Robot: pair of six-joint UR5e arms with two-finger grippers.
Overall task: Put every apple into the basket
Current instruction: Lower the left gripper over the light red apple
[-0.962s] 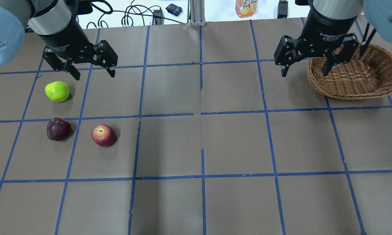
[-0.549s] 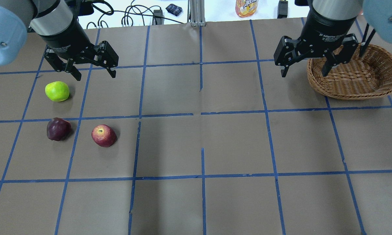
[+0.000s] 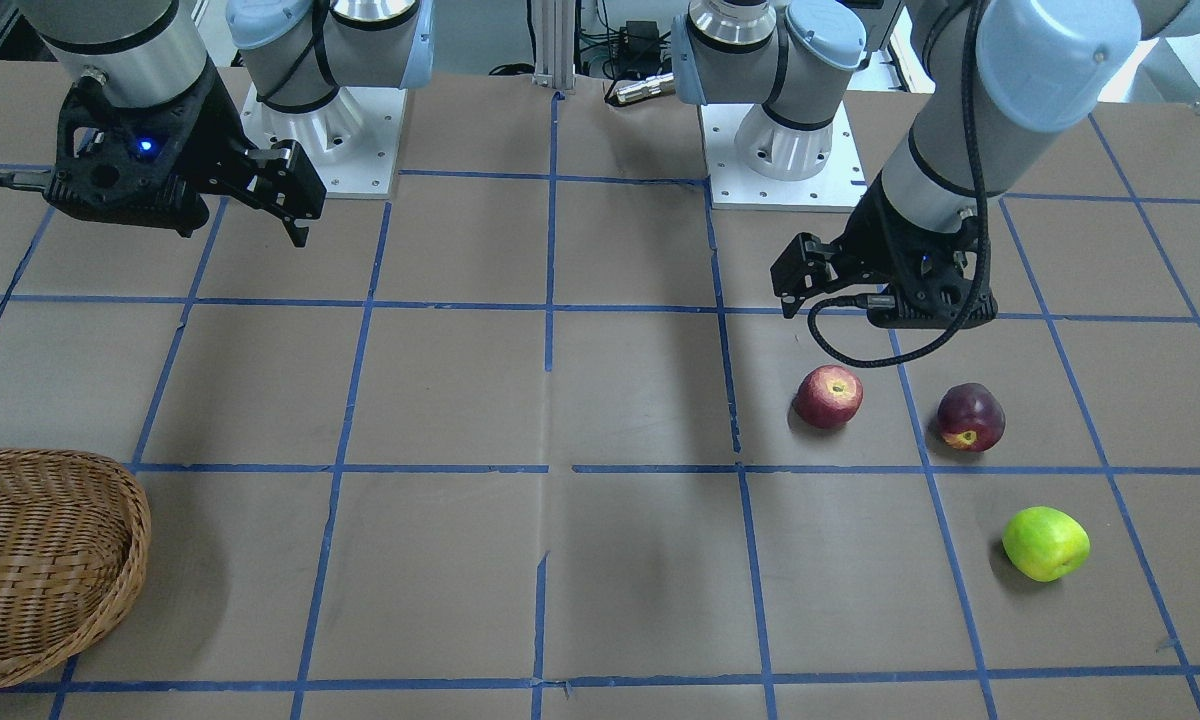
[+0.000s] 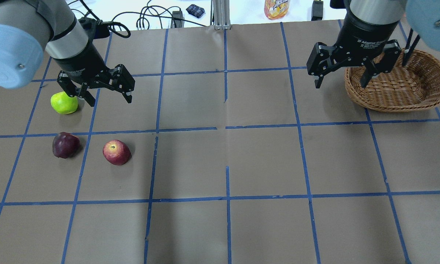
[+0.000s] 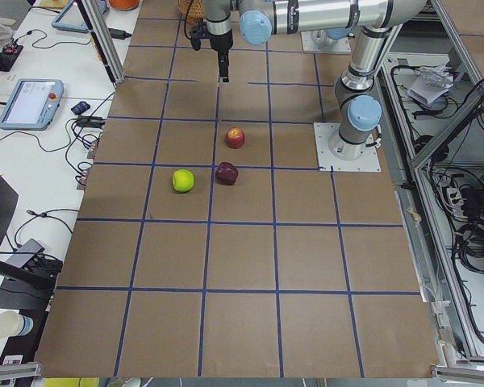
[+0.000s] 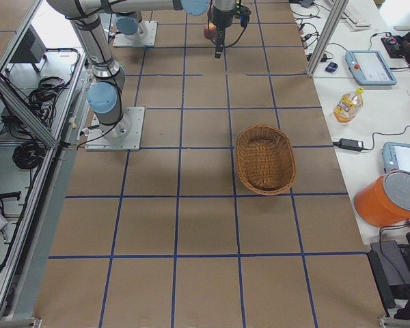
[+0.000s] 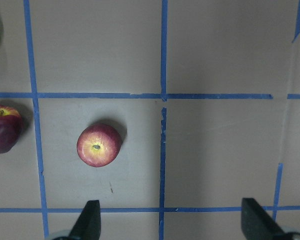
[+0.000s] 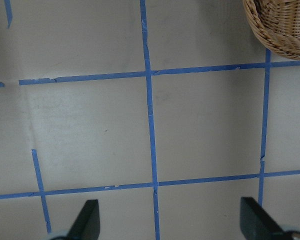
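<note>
Three apples lie on the table's left side: a green apple (image 4: 64, 103), a maroon apple (image 4: 65, 145) and a red apple (image 4: 116, 152). They also show in the front view: green (image 3: 1046, 543), maroon (image 3: 971, 417), red (image 3: 829, 396). My left gripper (image 4: 110, 101) is open and empty, high above the table on my side of the red apple. Its wrist view shows the red apple (image 7: 99, 145) and the maroon apple (image 7: 4, 128) below. The wicker basket (image 4: 399, 106) stands empty at the far right. My right gripper (image 4: 341, 84) is open and empty, hovering high over bare table, well away from the basket on my side.
A yellow bottle (image 4: 277, 8), cables (image 4: 150, 18) and small devices lie beyond the table's far edge. The two arm bases (image 3: 320, 130) stand at the robot's side of the table. Blue tape lines grid the brown surface.
My left gripper has moved toward the apples and lower, but still high above the table. It stays open. The right arm, apples and basket have barely moved.
</note>
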